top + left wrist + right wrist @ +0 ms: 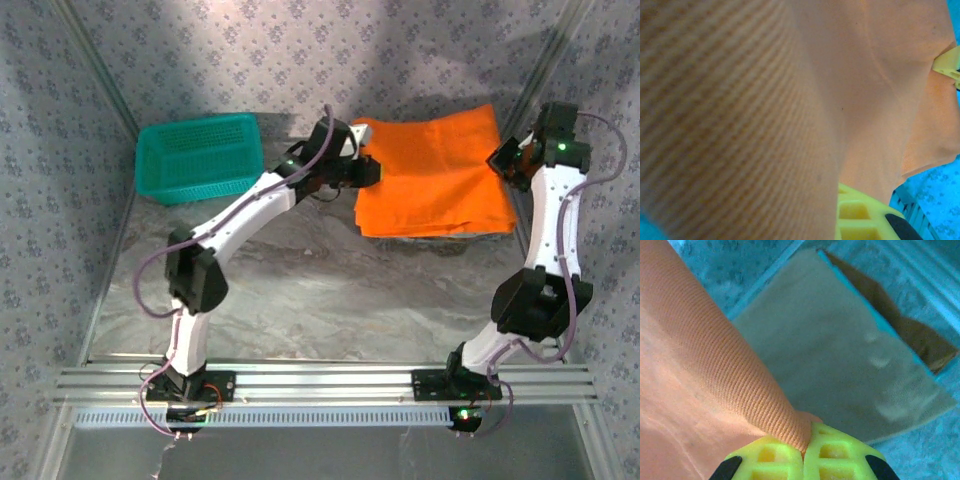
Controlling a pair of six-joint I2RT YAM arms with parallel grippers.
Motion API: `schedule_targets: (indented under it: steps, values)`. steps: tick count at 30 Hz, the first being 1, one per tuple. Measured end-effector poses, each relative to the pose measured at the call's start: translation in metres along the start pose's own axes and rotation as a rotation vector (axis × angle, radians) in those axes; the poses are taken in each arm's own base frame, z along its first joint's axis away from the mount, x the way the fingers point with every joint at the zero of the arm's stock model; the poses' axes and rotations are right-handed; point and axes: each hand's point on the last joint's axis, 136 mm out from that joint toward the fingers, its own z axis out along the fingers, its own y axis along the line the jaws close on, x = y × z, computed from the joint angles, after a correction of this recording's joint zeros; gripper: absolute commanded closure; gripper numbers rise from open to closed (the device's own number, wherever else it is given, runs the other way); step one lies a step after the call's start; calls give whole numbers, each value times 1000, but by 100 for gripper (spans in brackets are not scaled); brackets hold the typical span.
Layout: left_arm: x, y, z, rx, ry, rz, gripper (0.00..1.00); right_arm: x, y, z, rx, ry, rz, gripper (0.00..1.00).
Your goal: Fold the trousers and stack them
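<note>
Trousers: bright orange, plain soft cloth, fine ribbed weave up close. I see them folded into rough multi-layer rectangle, held up in the air over right of counter. Left edge pinched in left tool, right edge pinched in right tool, cloth pulled into ridge there. Surface lightly creased.

No readable text, labels or numbers anywhere (cloth and walls included)
</note>
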Motion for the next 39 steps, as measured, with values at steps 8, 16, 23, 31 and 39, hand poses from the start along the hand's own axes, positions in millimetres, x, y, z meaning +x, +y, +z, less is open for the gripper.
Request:
schedule_targets:
  steps: [8, 16, 23, 31, 39]
  values:
    - [-45, -14, 56, 81, -82, 42, 100, -47, -2, 15, 53, -82, -32, 100]
    - [-33, 6, 79, 70, -52, 5, 100, -58, -13, 36, 117, -72, -55, 100]
    - [-31, 19, 90, 69, -50, -15, 100, -55, -23, 55, 156, -44, -60, 100]
    - [-34, 43, 100, 66, -59, -48, 100, -60, -22, 68, 168, -62, -71, 100]
    - [-38, 72, 111, 66, -75, -104, 28, -64, -36, 85, 236, -81, -67, 48]
